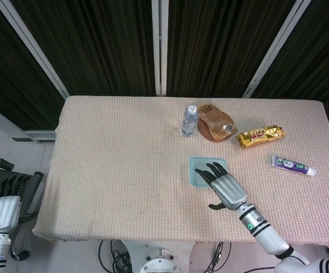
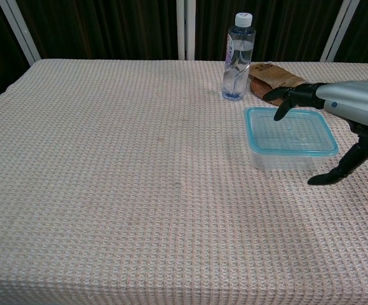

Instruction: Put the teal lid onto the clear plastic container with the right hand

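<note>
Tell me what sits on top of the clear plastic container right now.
The teal lid lies on the clear plastic container. Above it hovers the right hand, fingers spread; in the head view it hides part of the lid, so contact there is unclear.

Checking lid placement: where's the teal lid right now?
The teal lid sits on the clear plastic container, right of table centre, just in front of the water bottle, with the right hand above it.
</note>
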Action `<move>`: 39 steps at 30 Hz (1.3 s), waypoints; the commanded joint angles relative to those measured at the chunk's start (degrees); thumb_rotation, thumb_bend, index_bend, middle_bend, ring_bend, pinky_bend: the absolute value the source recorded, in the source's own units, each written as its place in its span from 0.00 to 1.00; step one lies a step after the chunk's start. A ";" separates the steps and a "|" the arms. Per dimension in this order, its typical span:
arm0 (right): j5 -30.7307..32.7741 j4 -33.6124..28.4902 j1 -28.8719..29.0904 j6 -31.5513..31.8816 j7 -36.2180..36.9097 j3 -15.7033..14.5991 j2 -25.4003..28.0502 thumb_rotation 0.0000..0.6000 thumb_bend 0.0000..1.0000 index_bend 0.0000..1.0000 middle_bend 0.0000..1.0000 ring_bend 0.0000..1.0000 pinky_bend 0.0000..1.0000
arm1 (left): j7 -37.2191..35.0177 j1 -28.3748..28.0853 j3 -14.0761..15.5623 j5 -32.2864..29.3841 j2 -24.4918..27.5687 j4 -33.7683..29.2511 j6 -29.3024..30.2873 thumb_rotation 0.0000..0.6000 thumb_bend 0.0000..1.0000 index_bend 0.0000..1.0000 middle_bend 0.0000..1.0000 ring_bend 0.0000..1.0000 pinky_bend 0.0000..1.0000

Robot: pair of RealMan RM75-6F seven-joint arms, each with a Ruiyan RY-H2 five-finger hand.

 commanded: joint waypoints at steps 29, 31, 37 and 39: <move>16.97 8.21 8.62 -10.70 -3.08 4.35 -5.87 1.00 0.00 0.00 0.19 0.00 0.00 | 0.81 0.00 0.09 -0.77 0.35 -0.72 -0.78 1.00 0.02 0.09 0.07 0.01 0.02; 17.08 8.54 8.60 -10.63 -3.02 4.16 -6.18 1.00 0.00 0.00 0.19 0.00 0.00 | 0.69 0.02 0.12 -0.72 0.31 -0.62 -0.75 1.00 0.02 0.09 0.07 0.01 0.02; 15.54 8.35 7.78 -8.63 -2.21 3.96 -6.26 1.00 0.00 0.00 0.19 0.00 0.00 | 0.40 0.12 0.16 -0.67 0.19 -0.39 -0.61 1.00 0.02 0.09 0.07 0.01 0.02; 13.79 7.45 6.91 -6.81 -1.57 3.89 -5.52 1.00 0.00 0.00 0.19 0.00 0.00 | 0.39 0.13 0.14 -0.59 0.20 -0.37 -0.51 1.00 0.02 0.09 0.07 0.01 0.02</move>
